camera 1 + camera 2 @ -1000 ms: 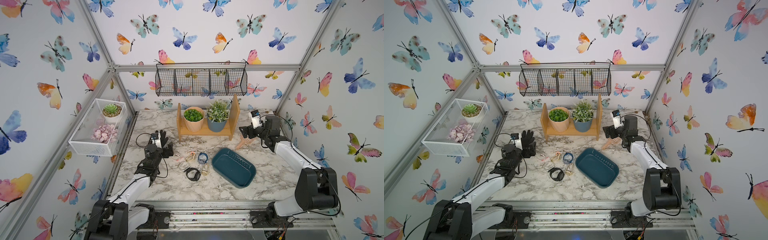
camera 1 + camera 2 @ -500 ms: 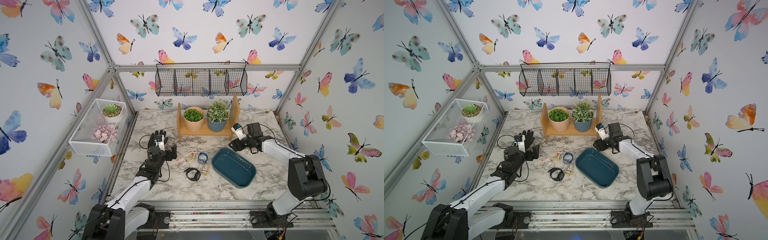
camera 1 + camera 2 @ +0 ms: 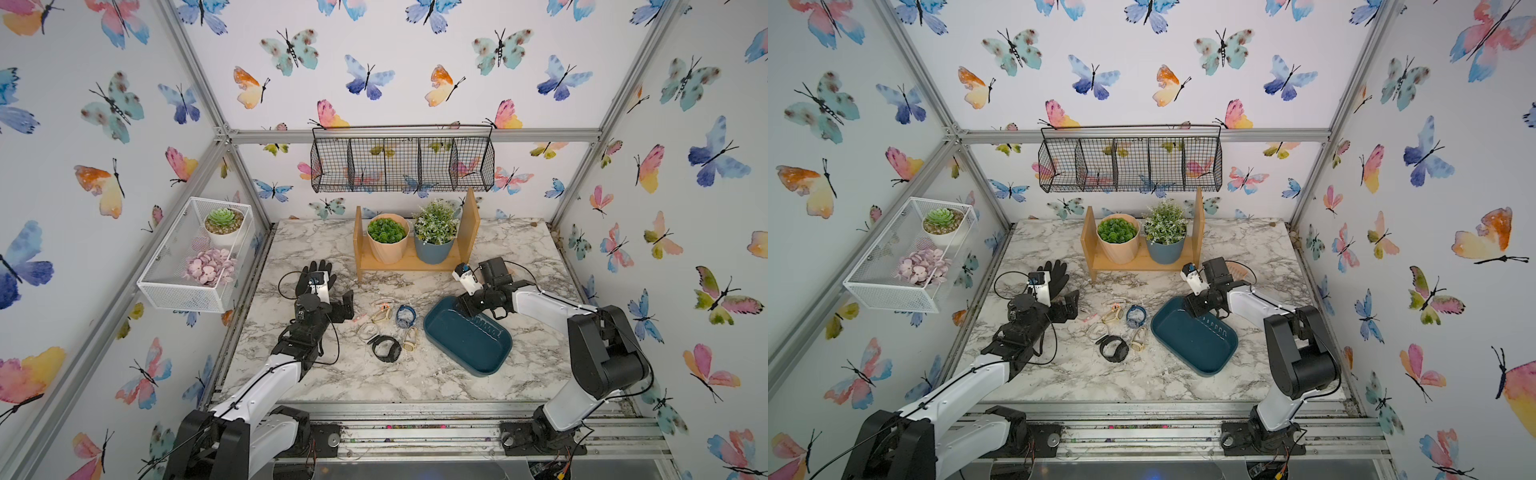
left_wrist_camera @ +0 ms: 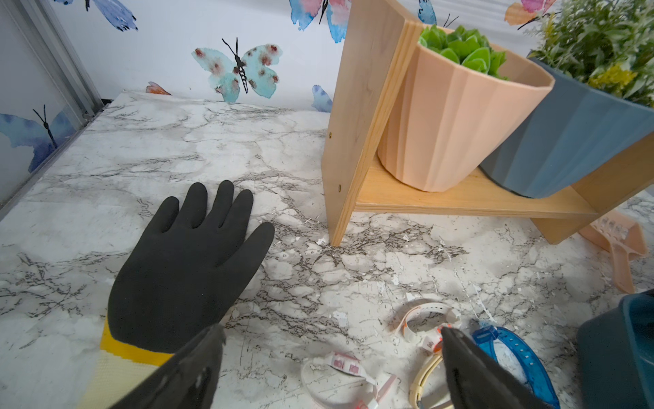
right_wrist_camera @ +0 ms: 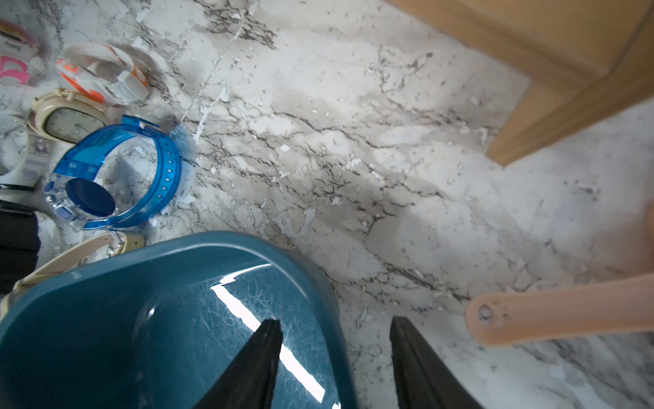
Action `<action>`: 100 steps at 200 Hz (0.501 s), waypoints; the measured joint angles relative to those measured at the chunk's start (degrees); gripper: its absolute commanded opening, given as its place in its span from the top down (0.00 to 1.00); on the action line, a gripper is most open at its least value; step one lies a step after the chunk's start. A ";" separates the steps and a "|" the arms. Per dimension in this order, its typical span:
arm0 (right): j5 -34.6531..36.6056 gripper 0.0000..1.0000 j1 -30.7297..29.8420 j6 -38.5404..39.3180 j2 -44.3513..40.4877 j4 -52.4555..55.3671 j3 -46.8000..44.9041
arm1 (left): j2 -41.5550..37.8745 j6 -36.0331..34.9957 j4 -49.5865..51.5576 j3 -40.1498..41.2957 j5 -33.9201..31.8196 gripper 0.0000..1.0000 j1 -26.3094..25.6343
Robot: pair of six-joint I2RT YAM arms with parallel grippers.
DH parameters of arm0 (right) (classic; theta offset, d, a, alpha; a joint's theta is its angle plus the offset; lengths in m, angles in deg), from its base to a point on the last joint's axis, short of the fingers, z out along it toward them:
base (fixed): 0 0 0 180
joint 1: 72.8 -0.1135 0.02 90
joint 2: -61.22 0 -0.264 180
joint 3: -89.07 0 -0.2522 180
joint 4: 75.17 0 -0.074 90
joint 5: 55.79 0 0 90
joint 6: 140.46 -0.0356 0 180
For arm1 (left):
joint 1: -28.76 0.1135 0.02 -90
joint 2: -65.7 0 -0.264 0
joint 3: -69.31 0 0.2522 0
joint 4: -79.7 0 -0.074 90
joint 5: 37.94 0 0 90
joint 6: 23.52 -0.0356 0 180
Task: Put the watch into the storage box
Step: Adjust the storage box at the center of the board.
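Several watches lie in a loose cluster at mid-table: a black watch (image 3: 385,347) (image 3: 1113,348), a clear blue watch (image 3: 405,315) (image 5: 116,177), a cream watch (image 3: 380,314) (image 5: 67,120) and a white-and-orange watch (image 4: 428,315). To their right lies the teal storage box (image 3: 465,336) (image 3: 1192,336), with nothing showing inside. My right gripper (image 3: 469,309) (image 5: 335,322) is open at the box's far corner, one finger over the inside and one outside the rim. My left gripper (image 3: 348,307) (image 4: 331,331) stands wide open just left of the watches, holding nothing.
A black glove (image 3: 316,270) (image 4: 191,262) lies flat behind my left gripper. A wooden shelf (image 3: 411,257) with two potted plants stands at the back. A peach scoop (image 5: 566,315) lies by the box's far corner. A black wire basket (image 3: 403,158) and a white mesh basket (image 3: 195,257) hang on the walls.
My right arm has swung from the back right down to the box's far corner, and its jaws have narrowed. My left arm has edged toward the watches.
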 measured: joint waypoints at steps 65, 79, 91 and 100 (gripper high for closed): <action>2.23 0.88 -0.13 -4.61 -2.49 -1.09 -2.86 | 0.00 0.22 -0.04 0.02 0.00 0.01 -0.17; 2.75 0.95 -0.15 -6.21 -3.48 -1.86 -3.80 | 0.02 0.24 -0.07 0.04 0.00 0.01 -0.17; 2.93 0.98 -0.15 -7.15 -4.33 -2.03 -4.48 | 0.09 0.24 -0.07 0.04 0.00 0.01 -0.17; 2.93 0.98 -0.15 -8.57 -4.90 -2.56 -5.11 | 0.11 0.24 -0.07 0.04 0.02 0.02 -0.17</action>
